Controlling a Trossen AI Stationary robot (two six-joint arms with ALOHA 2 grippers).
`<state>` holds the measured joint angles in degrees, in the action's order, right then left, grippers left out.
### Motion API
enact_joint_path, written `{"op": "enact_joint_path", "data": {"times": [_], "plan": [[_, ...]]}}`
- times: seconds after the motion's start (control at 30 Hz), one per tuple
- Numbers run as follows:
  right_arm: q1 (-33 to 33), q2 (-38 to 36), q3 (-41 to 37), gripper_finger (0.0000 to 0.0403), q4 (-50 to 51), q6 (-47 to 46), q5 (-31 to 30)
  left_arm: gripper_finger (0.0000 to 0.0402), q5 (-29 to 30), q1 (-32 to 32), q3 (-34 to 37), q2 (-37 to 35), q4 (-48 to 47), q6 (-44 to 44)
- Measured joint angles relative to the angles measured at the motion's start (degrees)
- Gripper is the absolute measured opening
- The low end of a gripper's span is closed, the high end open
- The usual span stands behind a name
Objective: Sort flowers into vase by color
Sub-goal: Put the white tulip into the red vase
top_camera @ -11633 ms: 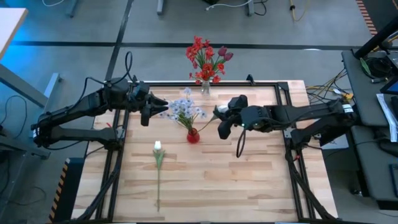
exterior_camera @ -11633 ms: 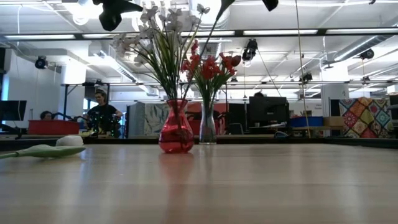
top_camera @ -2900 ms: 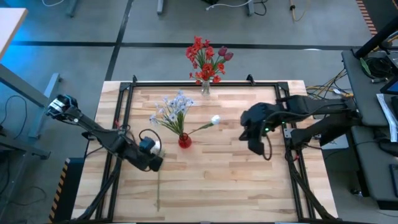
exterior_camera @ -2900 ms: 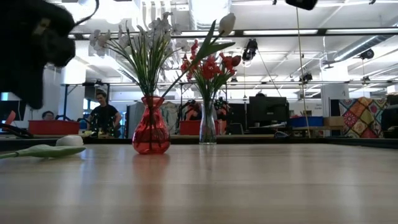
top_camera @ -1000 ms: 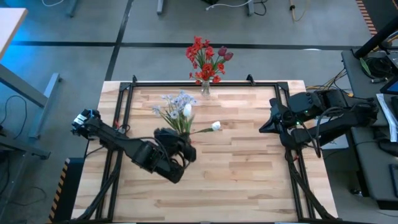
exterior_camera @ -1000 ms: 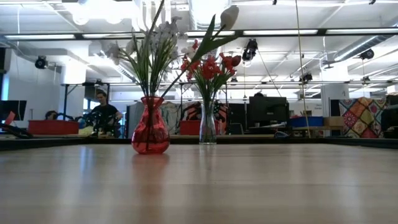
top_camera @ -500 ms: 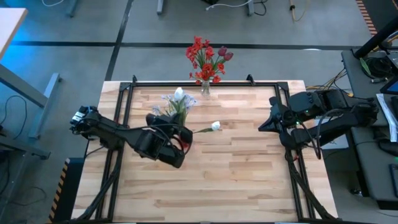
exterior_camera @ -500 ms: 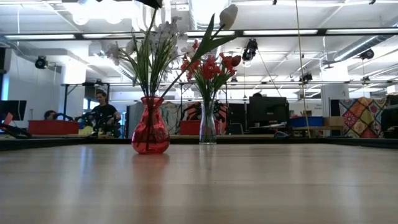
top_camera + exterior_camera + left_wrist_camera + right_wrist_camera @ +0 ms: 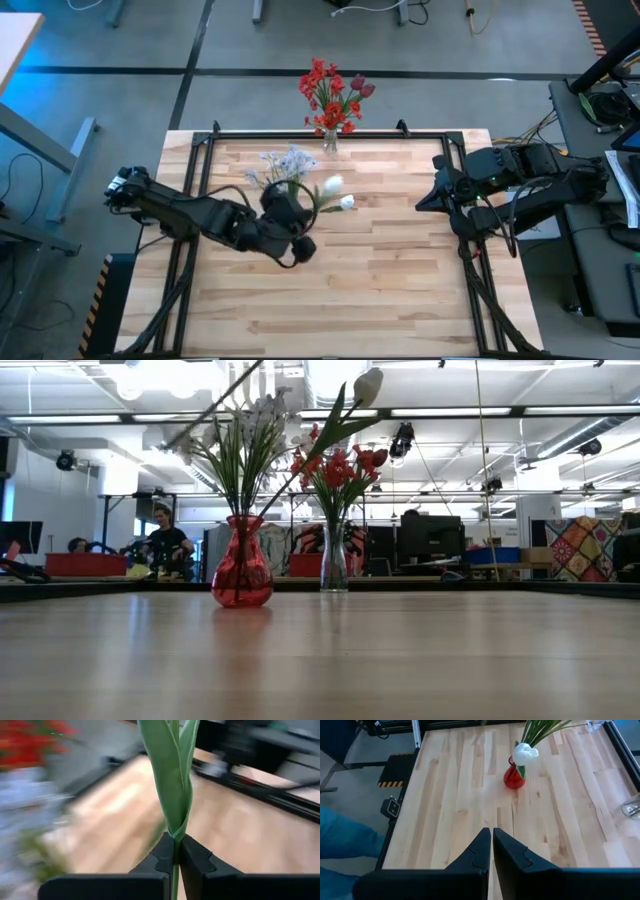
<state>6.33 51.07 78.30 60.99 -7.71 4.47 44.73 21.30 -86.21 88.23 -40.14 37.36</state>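
Observation:
My left gripper [image 9: 298, 212] hovers over the table's middle, shut on a white tulip-like flower; its bud [image 9: 331, 185] points toward the table's right. In the low view its stem [image 9: 215, 408] slants above the red vase [image 9: 243, 574]. That vase holds pale blue-white flowers [image 9: 290, 163] and another white bud [image 9: 347, 203]. From above, my left arm hides the vase. A clear vase [image 9: 329, 141] at the far edge holds red flowers [image 9: 325, 85] and dark maroon buds [image 9: 360, 88]. My right gripper [image 9: 421, 204] waits shut at the right edge. My left gripper pinches the flower's green stem [image 9: 175, 844] between its two fingers [image 9: 164, 854], just below where the long leaves [image 9: 170, 775] begin. The flower is lifted clear, tilted above the red vase, and a stretch of stem runs on below the fingers.
The dark frame rail [image 9: 330, 134] runs round the wooden tabletop. The near half of the tabletop [image 9: 330, 300] is bare wood. Beyond the table, the low view shows a person [image 9: 165, 545] and office equipment.
My left gripper has swung over the red vase and turned, keeping hold of the white flower. The bud went toward the far edge, then toward the table's right. The stem, nearly upright a second ago, now slants steeply.

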Motion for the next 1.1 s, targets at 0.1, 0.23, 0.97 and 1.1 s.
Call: {"op": "enact_joint_path", "data": {"times": [0.1,0.23,0.97,1.1], "plan": [[0.02,-0.07,0.0,0.0012,0.01,0.02,0.02,0.0,-10.98,-1.63,0.04,-0.83,4.32,-5.76],[0.02,-0.33,0.0,0.0012,0.01,0.36,0.02,0.0,-20.15,-3.81,0.1,-1.24,9.54,-12.71],[0.02,-0.28,0.0,0.0012,-0.64,1.34,-0.03,0.0,1.15,-4.24,32.46,-13.82,54.97,-26.82],[0.0,-0.28,0.0,0.0012,-1.74,1.37,-0.19,0.0,6.2,-4.24,36.98,-13.73,60.82,-29.71]]}}
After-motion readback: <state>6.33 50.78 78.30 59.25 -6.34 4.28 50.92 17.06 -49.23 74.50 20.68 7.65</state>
